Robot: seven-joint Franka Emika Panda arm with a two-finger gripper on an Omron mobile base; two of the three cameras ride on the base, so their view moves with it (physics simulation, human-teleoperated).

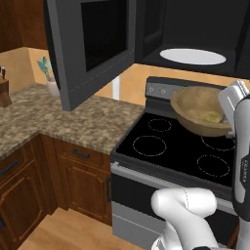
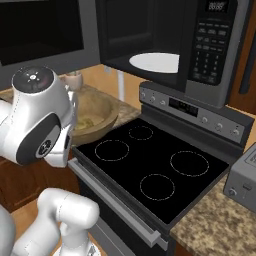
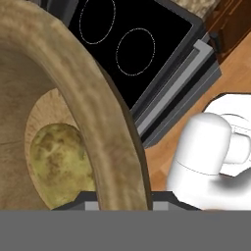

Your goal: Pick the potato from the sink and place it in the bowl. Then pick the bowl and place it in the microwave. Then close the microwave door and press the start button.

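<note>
My gripper (image 3: 125, 197) is shut on the thick rim of the tan wooden bowl (image 1: 200, 110), which hangs tilted above the stove's back left. The pale yellow potato (image 3: 59, 164) lies inside the bowl (image 3: 98, 122); it shows again as the potato (image 1: 212, 117) near the held rim. The arm's big joint covers part of the bowl (image 2: 97, 117). Above stands the black microwave (image 2: 220, 75) with its white turntable plate (image 1: 192, 56) bare. The microwave door (image 1: 68, 53) is swung wide open to the left. The sink is out of view.
The black cooktop (image 1: 180, 146) lies under the bowl, with the stove's control strip (image 2: 190, 107) behind. A granite counter (image 1: 73, 122) runs left, carrying a small vase with a plant (image 1: 50, 80). A grey toaster (image 2: 245, 180) sits on the right counter.
</note>
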